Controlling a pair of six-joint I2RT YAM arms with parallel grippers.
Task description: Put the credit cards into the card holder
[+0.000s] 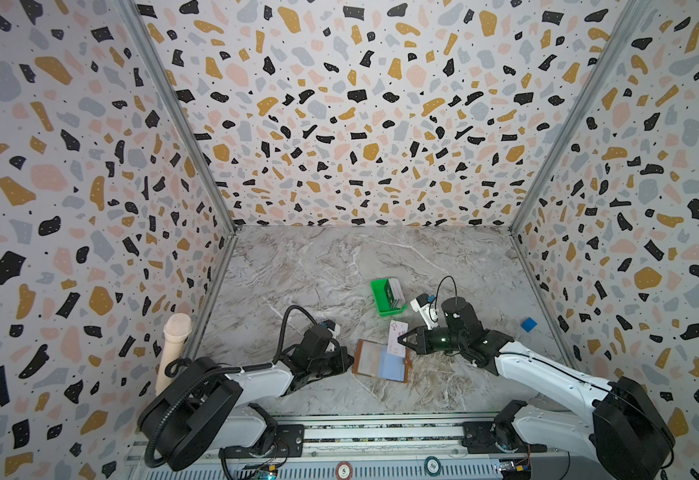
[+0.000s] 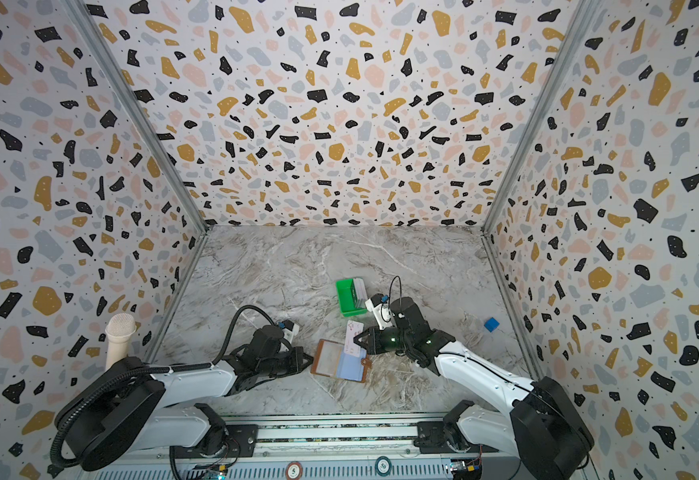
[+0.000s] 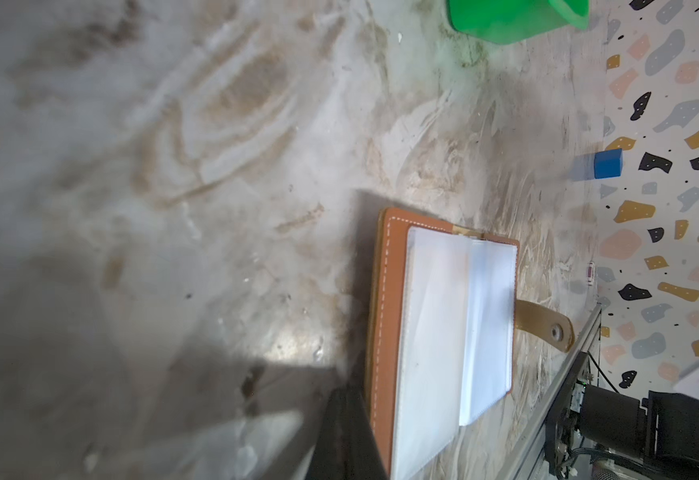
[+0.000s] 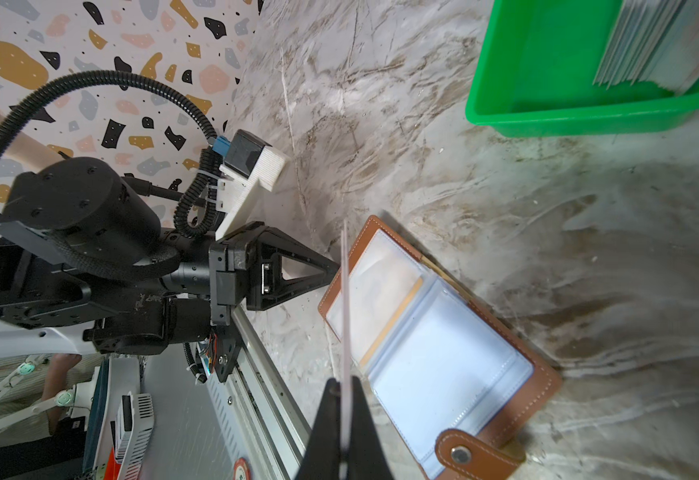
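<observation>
The tan card holder [image 1: 381, 360] [image 2: 340, 360] lies open on the marble, its clear sleeves [image 4: 443, 365] facing up and its snap strap [image 3: 545, 322] at one side. My right gripper [image 1: 402, 338] [image 4: 344, 388] is shut on one white-pinkish credit card [image 1: 397, 330] [image 4: 345, 299], held on edge well above the holder's right page. My left gripper [image 1: 349, 359] [image 3: 347, 392] is shut, its tips against the holder's left cover edge. More credit cards [image 1: 395, 293] [image 4: 651, 41] stand stacked in a green tray [image 1: 379, 301].
A small blue cube [image 1: 528, 324] [image 3: 607, 164] sits near the right wall. A beige microphone [image 1: 175, 345] stands at the left wall. The green tray [image 2: 344, 299] is behind the holder. Patterned walls close three sides and a metal rail [image 1: 381, 432] runs along the front.
</observation>
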